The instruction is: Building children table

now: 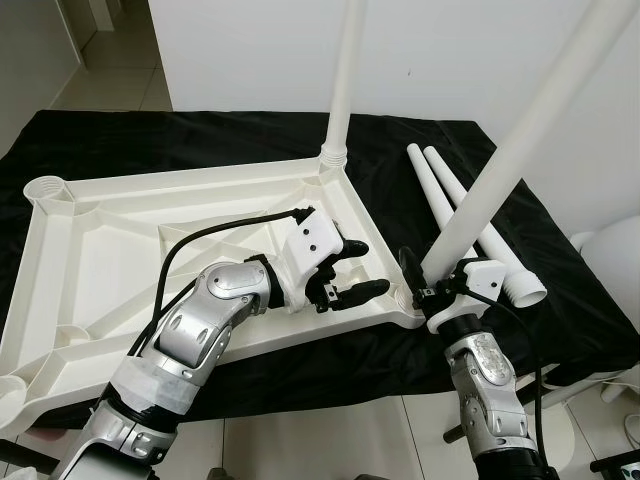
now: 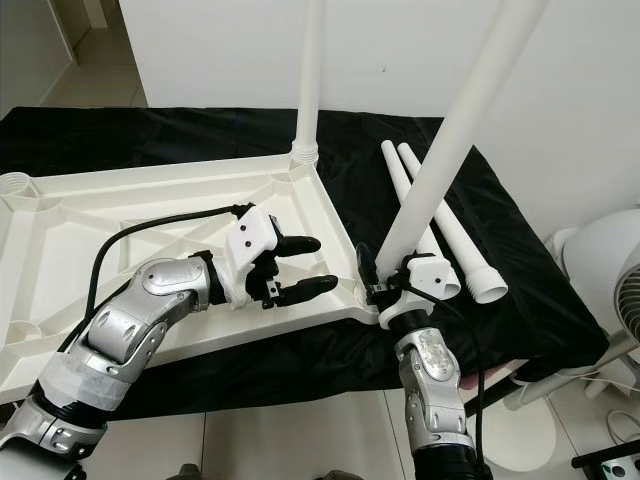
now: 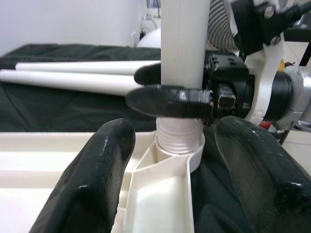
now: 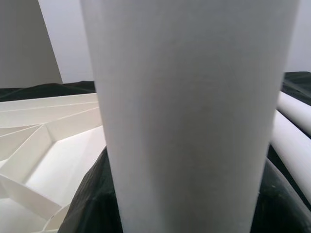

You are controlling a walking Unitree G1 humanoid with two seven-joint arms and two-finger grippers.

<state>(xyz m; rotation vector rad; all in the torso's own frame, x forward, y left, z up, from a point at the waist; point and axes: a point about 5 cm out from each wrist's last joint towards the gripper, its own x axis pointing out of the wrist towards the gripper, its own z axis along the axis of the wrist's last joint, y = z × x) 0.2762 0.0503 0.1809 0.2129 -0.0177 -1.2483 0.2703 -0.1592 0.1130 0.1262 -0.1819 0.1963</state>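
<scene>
The white table top (image 1: 100, 240) lies upside down on a black cloth. One white leg (image 1: 338, 90) stands upright in its far right corner. My right gripper (image 1: 432, 283) is shut on a second leg (image 1: 520, 150), which leans to the right. That leg's threaded end (image 3: 179, 138) sits in the near right corner socket (image 3: 171, 162). My left gripper (image 1: 375, 266) is open just left of that socket, above the table top's rim, with its fingers (image 3: 97, 179) apart and pointing toward the socket. In the right wrist view the held leg (image 4: 189, 116) is very close.
Two loose legs (image 1: 470, 215) lie side by side on the black cloth (image 1: 200, 130) right of the table top. A white fan (image 2: 600, 260) stands on the floor at the right. A white wall (image 1: 250, 50) is behind. The tiled floor (image 1: 330, 440) lies in front.
</scene>
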